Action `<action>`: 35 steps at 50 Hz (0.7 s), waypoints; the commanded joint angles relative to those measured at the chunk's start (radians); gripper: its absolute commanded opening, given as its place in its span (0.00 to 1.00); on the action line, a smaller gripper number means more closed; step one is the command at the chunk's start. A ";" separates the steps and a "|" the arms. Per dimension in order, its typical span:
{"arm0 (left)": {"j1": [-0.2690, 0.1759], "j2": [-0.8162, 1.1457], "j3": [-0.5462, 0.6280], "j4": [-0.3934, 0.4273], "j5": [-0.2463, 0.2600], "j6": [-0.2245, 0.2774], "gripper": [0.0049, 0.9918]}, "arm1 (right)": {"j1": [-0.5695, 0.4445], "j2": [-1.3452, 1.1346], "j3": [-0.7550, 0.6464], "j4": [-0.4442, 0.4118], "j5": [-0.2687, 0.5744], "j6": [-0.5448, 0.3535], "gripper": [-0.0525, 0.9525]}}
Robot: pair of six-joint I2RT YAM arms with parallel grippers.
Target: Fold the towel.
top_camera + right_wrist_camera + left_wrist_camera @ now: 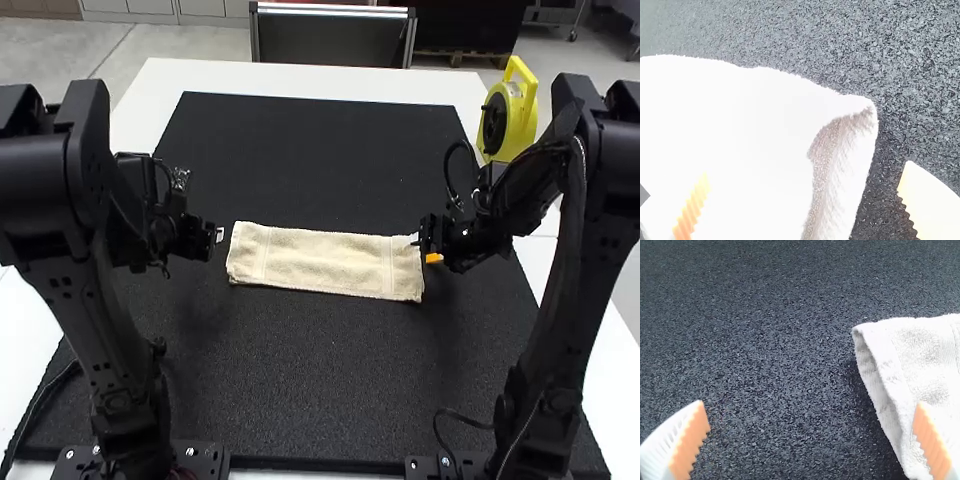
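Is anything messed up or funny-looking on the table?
Nothing looks spilled or torn. The folded towel just lies a bit crooked on the black mat, and its end at the right pincer gapes open, so the layers don't lie quite flat.

Towel (pixel 325 262) partly beyond both wrist views' edges, its layers too small for counting in the high view.

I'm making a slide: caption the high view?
Folded towel on black mat, left hand and right hand by its ends.
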 commanded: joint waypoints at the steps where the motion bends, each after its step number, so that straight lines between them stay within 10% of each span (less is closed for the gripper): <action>1: 0.017 -0.025 -0.005 0.004 0.022 -0.007 0.97 | 0.042 0.053 0.014 0.006 0.017 0.003 0.94; 27: 0.017 -0.024 -0.005 0.004 0.031 -0.007 0.97 | 0.104 0.065 0.033 0.008 0.025 0.025 0.94; 35: 0.017 -0.025 -0.003 0.004 0.031 -0.007 0.97 | 0.100 0.065 0.036 0.008 0.037 0.025 0.73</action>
